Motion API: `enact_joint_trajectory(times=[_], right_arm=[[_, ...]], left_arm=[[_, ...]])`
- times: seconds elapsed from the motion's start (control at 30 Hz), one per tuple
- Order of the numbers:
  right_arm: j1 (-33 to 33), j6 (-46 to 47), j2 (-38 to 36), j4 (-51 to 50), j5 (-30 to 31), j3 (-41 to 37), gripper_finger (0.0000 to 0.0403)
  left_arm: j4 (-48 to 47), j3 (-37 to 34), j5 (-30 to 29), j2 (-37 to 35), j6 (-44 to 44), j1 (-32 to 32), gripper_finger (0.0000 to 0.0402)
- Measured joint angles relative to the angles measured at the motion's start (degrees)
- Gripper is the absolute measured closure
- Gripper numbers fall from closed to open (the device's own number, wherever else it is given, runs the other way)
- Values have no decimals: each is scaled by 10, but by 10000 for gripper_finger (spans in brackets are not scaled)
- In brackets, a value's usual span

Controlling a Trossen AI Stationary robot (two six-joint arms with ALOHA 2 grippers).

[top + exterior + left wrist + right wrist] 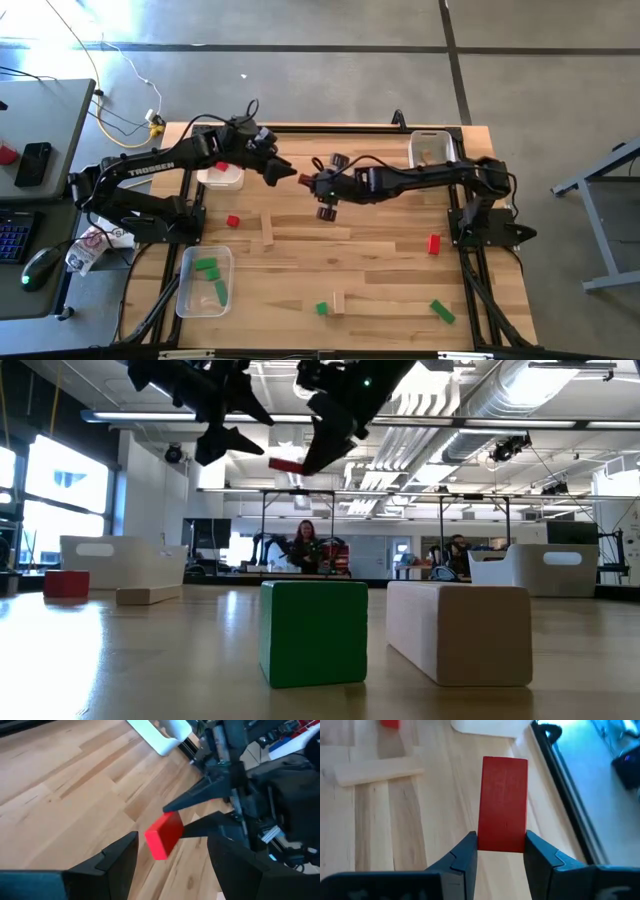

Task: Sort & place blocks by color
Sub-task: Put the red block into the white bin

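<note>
While right gripper [500, 852] clamps red block [504, 802] in air beside left gripper [172, 865], left's jaws gape wide, empty, handover looks near; green tray [190, 296] holds three greens; loose around it: red [233, 221], red [434, 243], greens [442, 312], wood [267, 231]; sorting maybe a third done
</note>
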Motion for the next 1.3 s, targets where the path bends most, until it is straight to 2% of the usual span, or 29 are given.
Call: enact_joint_trajectory(times=[0.4, 0.63, 0.87, 1.0, 1.3], right_arm=[[34, -99, -2, 67, 24, 0, 302], [45, -130, -2, 100, 70, 0, 302], [45, -131, -2, 108, 77, 0, 302], [44, -131, -2, 110, 85, 0, 302], [44, -134, -2, 110, 94, 0, 302]], left_arm=[[-4, 0, -4, 0, -14, -43, 177], [-4, 0, -6, 0, -14, -63, 177], [-4, 0, -7, 0, -2, -74, 183], [-4, 0, -8, 0, 8, -76, 217], [-1, 0, -46, 0, 63, -78, 329]])
